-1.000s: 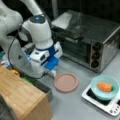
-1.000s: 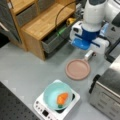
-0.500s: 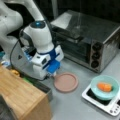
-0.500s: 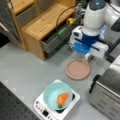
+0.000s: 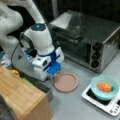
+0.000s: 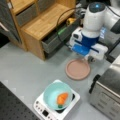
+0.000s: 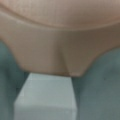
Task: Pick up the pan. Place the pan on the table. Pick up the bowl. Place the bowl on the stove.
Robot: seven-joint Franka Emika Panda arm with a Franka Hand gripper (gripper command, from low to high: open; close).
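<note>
We see the pan [image 5: 66,82] lying flat on the desk [image 6: 27,72], with the hand [image 5: 51,78] low at its rim by the white handle [image 7: 46,98]. We cannot tell how far the hand is open. The bowl [image 6: 58,96] sits on the stove [image 6: 71,106].

So the only real movement here is the arm. The gripper [image 5: 50,78] has come down and slid in toward the pan [image 5: 66,82]. A second ago it was hanging higher and a bit further toward a front view's left; half a second ago it was already lower, and now it's sitting right at the pan's rim on that side. In a front view the gripper [image 6: 88,58] has dropped from above the pan [image 6: 78,69] to its top edge. The wrist view is filled by the pan [image 7: 60,37] and its white handle [image 7: 46,97].
</note>
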